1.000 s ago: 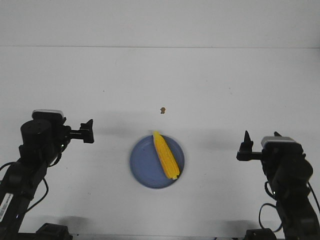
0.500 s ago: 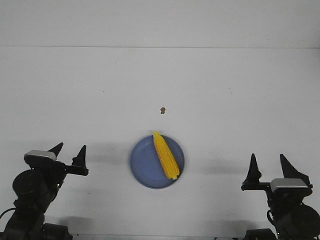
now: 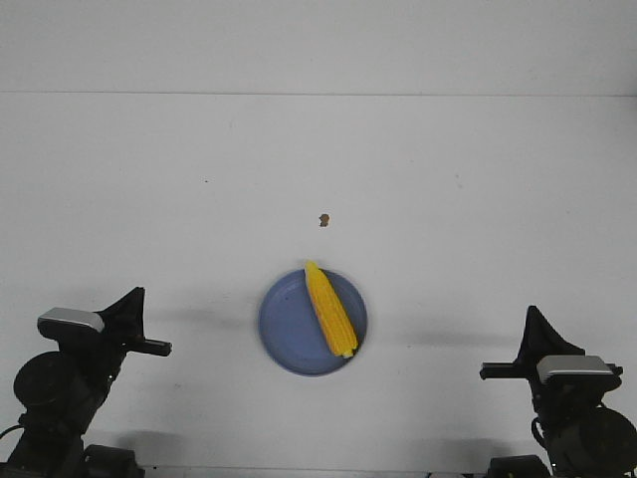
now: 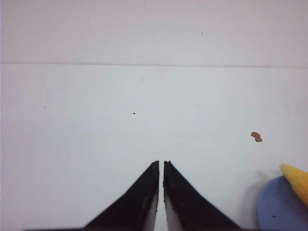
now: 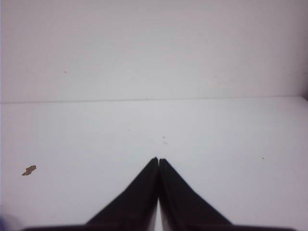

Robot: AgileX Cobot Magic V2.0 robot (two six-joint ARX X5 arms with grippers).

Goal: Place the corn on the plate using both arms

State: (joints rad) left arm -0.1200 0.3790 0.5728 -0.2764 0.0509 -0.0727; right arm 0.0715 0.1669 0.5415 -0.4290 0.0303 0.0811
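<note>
The yellow corn (image 3: 329,309) lies across the blue plate (image 3: 286,329) near the table's front middle, pointed end toward the back. In the left wrist view the corn's tip (image 4: 296,179) and the plate's edge (image 4: 276,207) show at one side. My left gripper (image 3: 134,299) is shut and empty at the front left, well apart from the plate; it also shows in the left wrist view (image 4: 160,163). My right gripper (image 3: 535,317) is shut and empty at the front right, also seen in the right wrist view (image 5: 158,160).
A tiny brown speck (image 3: 323,219) lies on the white table behind the plate; it also shows in the left wrist view (image 4: 256,136) and the right wrist view (image 5: 29,170). The table's back edge meets a white wall.
Both arms have pulled back toward the front corners. Both grippers, open half a second ago, have closed. The corn and plate have not moved.
</note>
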